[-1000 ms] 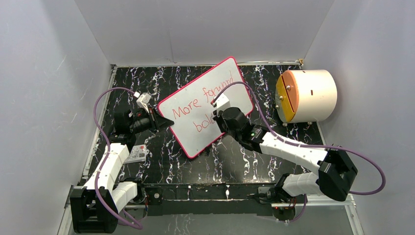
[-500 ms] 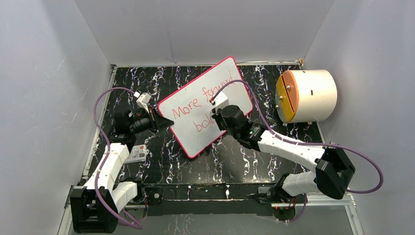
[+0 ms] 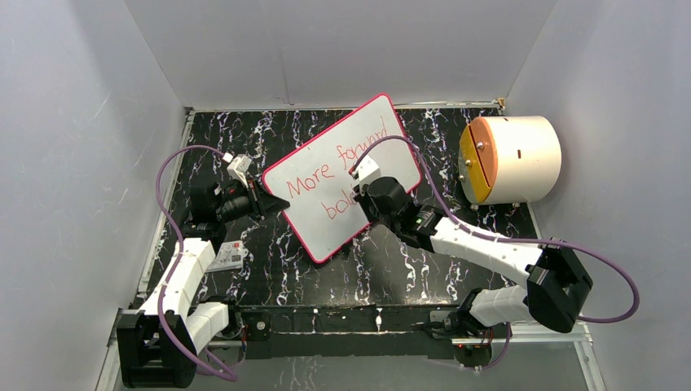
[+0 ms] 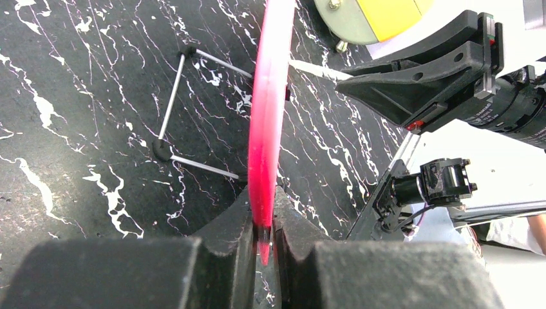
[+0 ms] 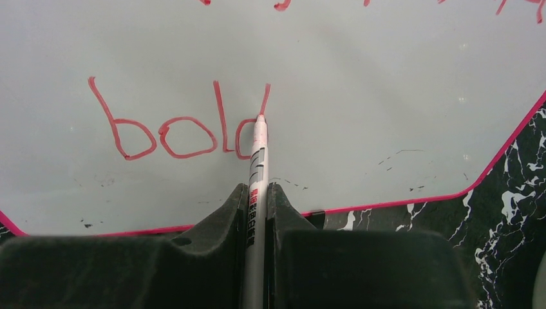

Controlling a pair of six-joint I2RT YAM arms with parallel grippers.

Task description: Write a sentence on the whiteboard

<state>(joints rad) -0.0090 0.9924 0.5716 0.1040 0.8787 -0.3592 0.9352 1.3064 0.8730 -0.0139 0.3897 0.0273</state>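
Whiteboard [image 3: 316, 232] lies slanted mid-table [image 3: 269, 273]. My left gripper [image 4: 261, 226] pinches its left rim; my right gripper [image 5: 256, 205] clamps the marker [image 5: 257, 161], tip on the "d" of the sentence [image 3: 330, 173]. Needs light pressure, steady stroke, board braced firm.

White-shelled arms [image 3: 183, 273] w/ black joints [image 3: 562, 287], purple cables [image 3: 160, 183], black wedge-fingered L claw [image 4: 262, 212] & R claw [image 5: 257, 193].

High overview, two close wrist views on whiteboard [image 3: 308, 221]
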